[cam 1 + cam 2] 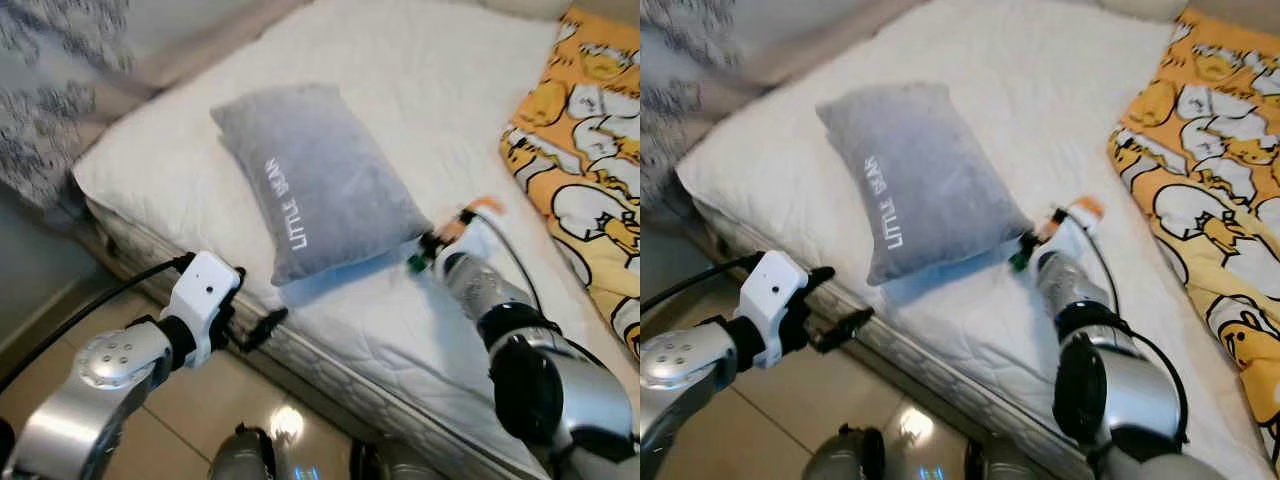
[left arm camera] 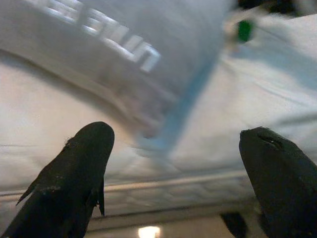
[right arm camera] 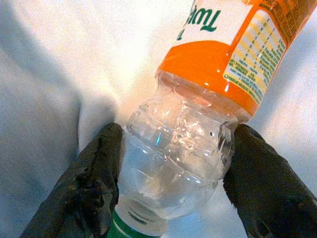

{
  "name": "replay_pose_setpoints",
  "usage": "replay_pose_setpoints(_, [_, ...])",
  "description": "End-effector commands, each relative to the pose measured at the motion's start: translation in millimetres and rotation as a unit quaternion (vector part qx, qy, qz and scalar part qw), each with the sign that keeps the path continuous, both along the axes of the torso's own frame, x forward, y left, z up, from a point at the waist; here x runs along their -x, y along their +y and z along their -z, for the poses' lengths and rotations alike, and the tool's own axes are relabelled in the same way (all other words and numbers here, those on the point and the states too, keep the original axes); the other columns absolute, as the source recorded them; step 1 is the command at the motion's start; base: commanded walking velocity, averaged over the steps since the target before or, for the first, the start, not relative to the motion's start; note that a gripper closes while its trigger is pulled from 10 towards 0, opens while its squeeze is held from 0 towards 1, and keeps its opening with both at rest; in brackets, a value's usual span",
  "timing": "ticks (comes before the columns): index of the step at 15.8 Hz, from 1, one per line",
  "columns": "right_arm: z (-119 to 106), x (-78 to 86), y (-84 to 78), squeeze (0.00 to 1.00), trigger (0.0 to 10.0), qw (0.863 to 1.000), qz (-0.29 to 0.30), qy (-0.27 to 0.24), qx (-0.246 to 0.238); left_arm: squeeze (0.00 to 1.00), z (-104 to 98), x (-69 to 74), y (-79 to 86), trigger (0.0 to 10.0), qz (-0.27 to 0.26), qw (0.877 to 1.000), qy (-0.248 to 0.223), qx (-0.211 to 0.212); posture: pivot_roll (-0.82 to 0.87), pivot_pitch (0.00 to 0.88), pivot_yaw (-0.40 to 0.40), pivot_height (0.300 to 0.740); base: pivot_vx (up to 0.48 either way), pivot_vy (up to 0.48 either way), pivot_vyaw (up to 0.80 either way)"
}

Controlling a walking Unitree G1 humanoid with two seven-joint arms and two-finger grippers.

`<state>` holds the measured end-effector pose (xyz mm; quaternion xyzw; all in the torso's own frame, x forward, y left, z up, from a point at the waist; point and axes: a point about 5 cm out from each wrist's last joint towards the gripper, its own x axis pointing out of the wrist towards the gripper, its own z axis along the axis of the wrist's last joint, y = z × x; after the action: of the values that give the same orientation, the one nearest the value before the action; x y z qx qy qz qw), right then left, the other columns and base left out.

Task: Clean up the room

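Right pincer [image 3: 168, 183] grips a clear plastic bottle [image 3: 198, 99] with an orange label, fingers [image 3: 84, 183] pressed on either side of its shoulder near the green cap, over the white bed [image 1: 400, 80] just beside the grey pillow [image 1: 310, 175]. Left pincer [image 2: 173, 183] hangs wide open and empty at the mattress edge, above tiled floor [image 1: 200, 410]. A yellow blanket [image 1: 580, 150] lies along the bed's far side, with bare sheet between.

Home bedroom: mattress [image 1: 400, 120], pillow [image 1: 310, 180], cartoon blanket [image 1: 590, 150].
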<state>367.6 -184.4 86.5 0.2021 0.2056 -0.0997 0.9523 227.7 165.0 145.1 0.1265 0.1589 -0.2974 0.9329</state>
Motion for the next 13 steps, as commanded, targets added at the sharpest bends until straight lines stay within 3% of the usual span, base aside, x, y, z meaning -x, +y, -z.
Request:
replay_pose_setpoints(1, [-16, 1.0, -6.4, 0.0, 2.1, 0.998, -0.01, -0.059, 0.036, 0.0, -2, -3.7, 2.7, 10.0, -0.028, 0.999, -0.025, -0.008, 0.02, 0.0, 0.013, 0.74, 0.0, 0.0, 0.0])
replay_pose_setpoints(2, [-23, 7.9, -8.7, 0.0, 4.0, 0.995, -0.015, -0.087, 0.056, 0.0, -2, -4.5, 2.5, 10.0, -0.039, 0.999, -0.03, -0.01, 0.01, 0.0, 0.021, 0.74, 0.0, 0.0, 0.0])
replay_pose_setpoints(3, [-37, 31.0, -9.0, 0.0, 9.3, 0.986, -0.033, -0.136, 0.092, 0.0, 3, -4.2, 0.8, 10.0, -0.066, 0.998, -0.021, -0.008, -0.01, 0.0, 0.038, 0.74, 0.0, 0.0, 0.0])
replay_pose_setpoints(4, [-44, 45.4, -6.0, 0.0, 10.0, 0.98, -0.052, -0.156, 0.111, 0.0, 5, -4.3, 0.7, 10.0, -0.091, 0.996, -0.019, -0.002, -0.03, 0.0, 0.052, 0.74, 0.0, 0.0, 0.0])
replay_pose_setpoints(5, [-47, 52.4, -3.6, 0.0, 10.0, 0.977, -0.063, -0.165, 0.118, 0.0, 6, -4.8, 1.2, 10.0, -0.11, 0.994, -0.018, 0.008, -0.04, 0.0, 0.056, 0.74, 0.0, 0.0, 0.0])
replay_pose_setpoints(6, [-53, 72.0, 6.8, 0.0, 10.0, 0.971, -0.097, -0.189, 0.11, 0.0, 4, -6.9, 4.3, 10.0, -0.169, 0.985, -0.027, 0.03, -0.05, 0.0, 0.064, 0.74, 0.0, 0.0, 0.51])
replay_pose_setpoints(9, [-52, 97.9, 21.3, 0.0, 10.0, 0.96, -0.157, -0.201, 0.12, 0.0, 3, -4.6, 5.6, 10.0, -0.199, 0.979, -0.042, 0.017, -0.05, 0.0, 0.052, 0.74, 0.0, 0.0, 0.7])
replay_pose_setpoints(10, [-45, 123.6, 28.3, 0.0, 10.0, 0.96, -0.19, -0.172, 0.109, 0.0, -3, 2.2, 10.3, 10.0, -0.239, 0.968, -0.065, 0.039, -0.03, 0.0, 0.042, 0.74, 0.0, 0.0, 0.8])
replay_pose_setpoints(13, [-45, 136.4, 33.8, 0.0, 10.0, 0.959, -0.212, -0.163, 0.099, 0.0, -3, 8.9, 22.9, 10.0, -0.286, 0.955, -0.067, 0.037, -0.02, 0.0, 0.036, 0.74, 0.0, 0.0, 0.8])
